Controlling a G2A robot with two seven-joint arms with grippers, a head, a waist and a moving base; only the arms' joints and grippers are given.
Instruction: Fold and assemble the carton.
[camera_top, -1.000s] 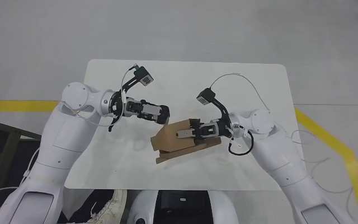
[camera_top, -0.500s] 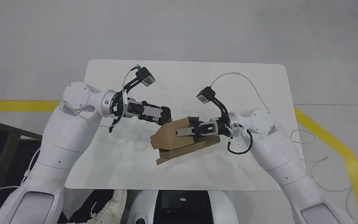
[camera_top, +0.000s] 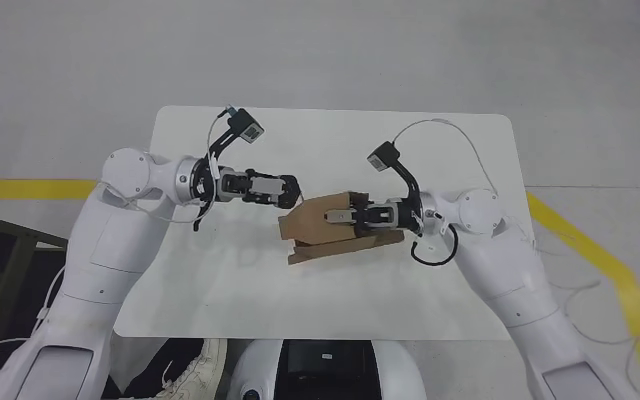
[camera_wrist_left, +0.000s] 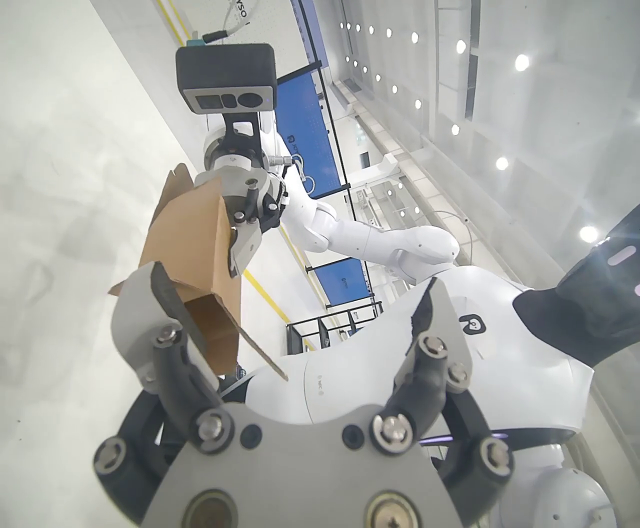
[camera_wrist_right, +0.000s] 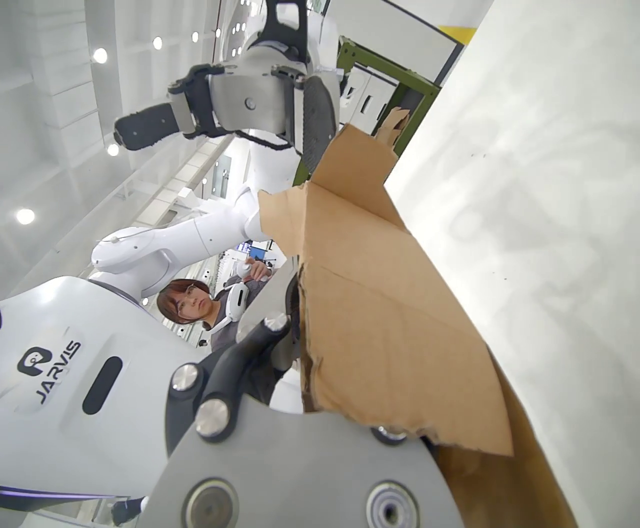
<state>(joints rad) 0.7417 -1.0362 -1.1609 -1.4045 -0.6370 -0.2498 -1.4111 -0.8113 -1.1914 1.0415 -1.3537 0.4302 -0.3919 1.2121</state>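
The carton (camera_top: 322, 230) is held at the centre of the top view above the white table (camera_top: 200, 290). It is brown, partly opened into a box shape, and lies skewed, running from lower left to upper right. One flat flap projects along its lower edge toward the bottom of the frame.

Entering from the right of the top view, the right gripper (camera_top: 347, 214) is clamped on the carton's upper wall. The left wrist view confirms this: at centre left of that frame one finger (camera_wrist_left: 241, 245) lies flat against the outer face of a panel, and the other is hidden behind it. In the right wrist view the carton (camera_wrist_right: 380, 320) rises from the gripper's base up the middle of the frame.

Just left of centre in the top view, the left gripper (camera_top: 290, 194) is at the carton's upper left corner with its jaws spread wide. In its own wrist view one finger (camera_wrist_left: 167, 300) overlaps the carton's open end (camera_wrist_left: 192, 240) at lower left; contact cannot be confirmed. The right wrist view places this gripper (camera_wrist_right: 220, 127) at upper left, one pad (camera_wrist_right: 317, 125) just beside the tip of a raised flap.
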